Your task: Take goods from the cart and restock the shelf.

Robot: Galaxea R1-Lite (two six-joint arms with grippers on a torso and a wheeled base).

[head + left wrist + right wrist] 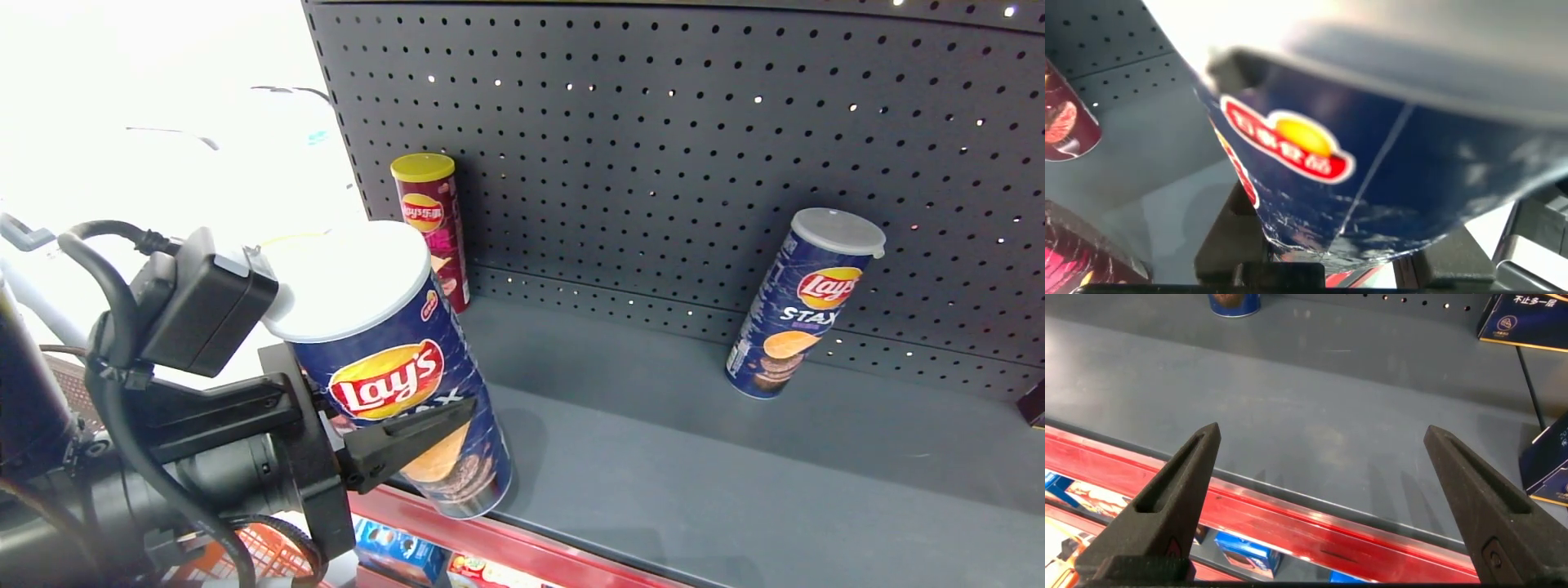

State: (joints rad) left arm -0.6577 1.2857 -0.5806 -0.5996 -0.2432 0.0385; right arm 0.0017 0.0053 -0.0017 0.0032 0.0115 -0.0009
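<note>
My left gripper point(390, 412) is shut on a blue chip can point(400, 367) with a white lid, held tilted. The can's base is at the front left edge of the grey shelf board point(694, 465); I cannot tell whether it touches. Up close, this can point(1372, 163) sits between the left gripper's dark fingers point(1234, 245). A second blue can point(796, 306) stands at the back right against the pegboard. A maroon can point(433, 224) with a yellow lid stands at the back left. My right gripper point(1323, 433) hangs open over the shelf's front edge, holding nothing.
A red strip point(506, 543) runs along the shelf front, with goods on the level below. Dark blue boxes point(1527, 322) stand at the shelf's right end. An orange basket point(261, 555) lies low at the left. The shelf's middle is bare grey board.
</note>
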